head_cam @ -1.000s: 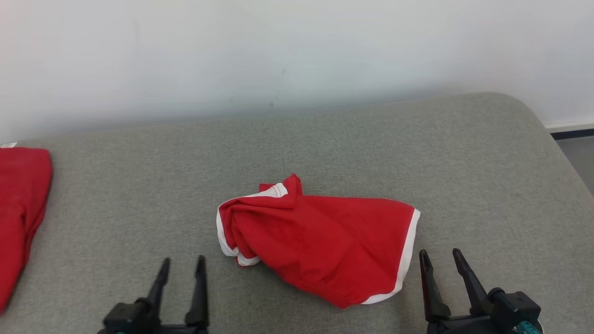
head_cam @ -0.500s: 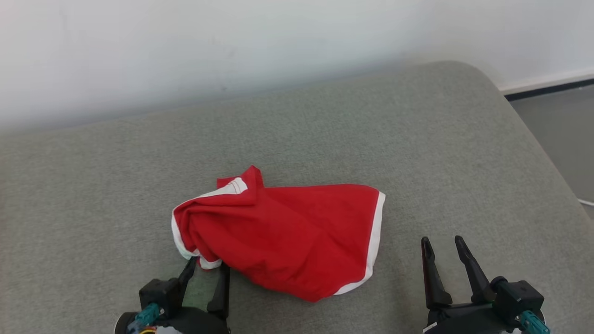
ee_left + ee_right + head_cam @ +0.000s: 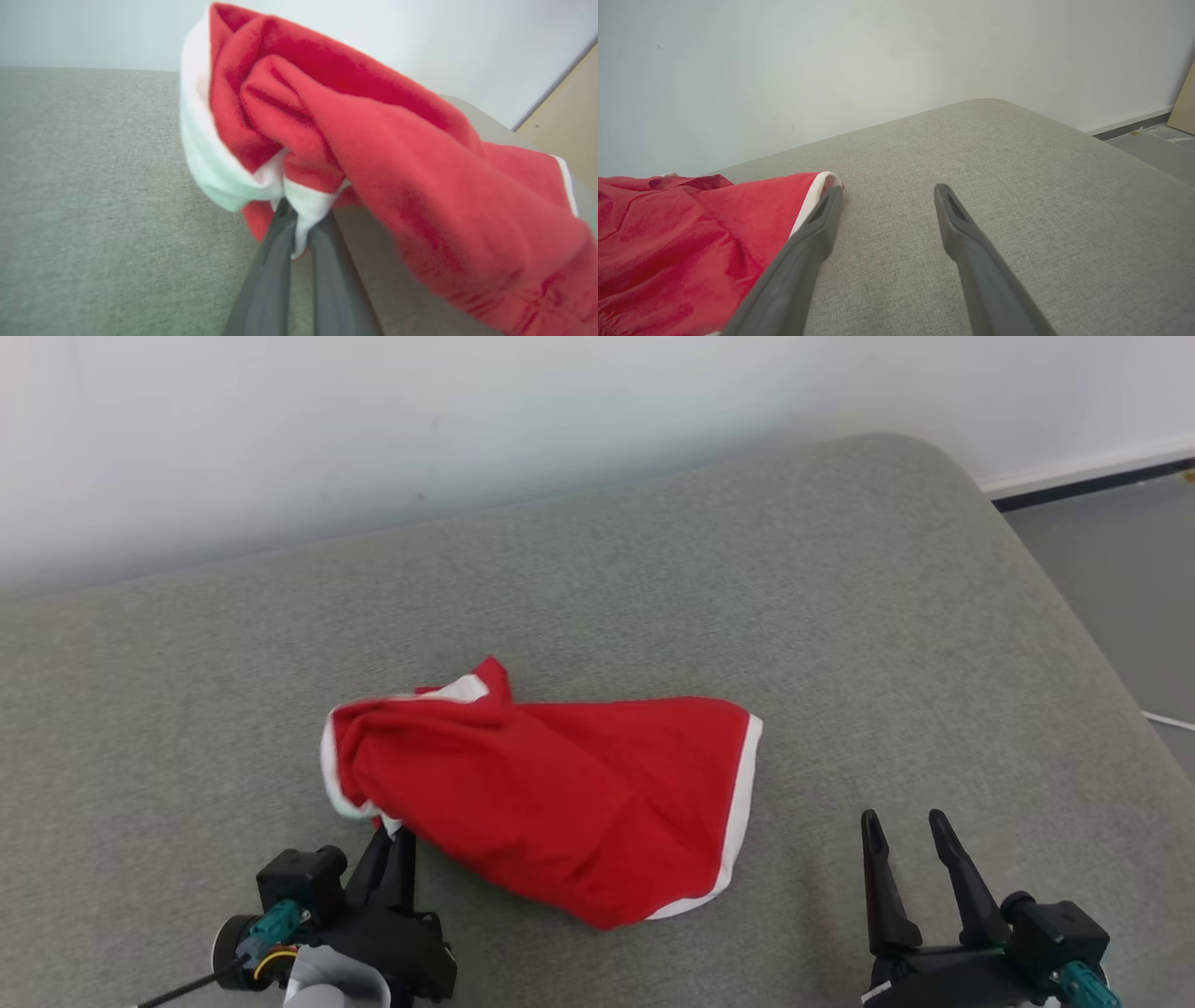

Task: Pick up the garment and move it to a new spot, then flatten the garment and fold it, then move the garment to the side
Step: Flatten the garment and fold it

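A crumpled red cloth garment with white trim (image 3: pixel 551 793) lies near the middle of the grey fabric-covered cushion (image 3: pixel 840 616). Its bunched end points toward nine o'clock and its flatter, white-edged hem toward three. The left gripper (image 3: pixel 392 840) sits at the garment's seven o'clock. From its wrist camera you can see its two dark fingers pinched together on a fold of the white trim (image 3: pixel 303 205). The right gripper (image 3: pixel 906 821) is at the garment's four o'clock, near the hem, with its fingers spread wide and holding nothing.
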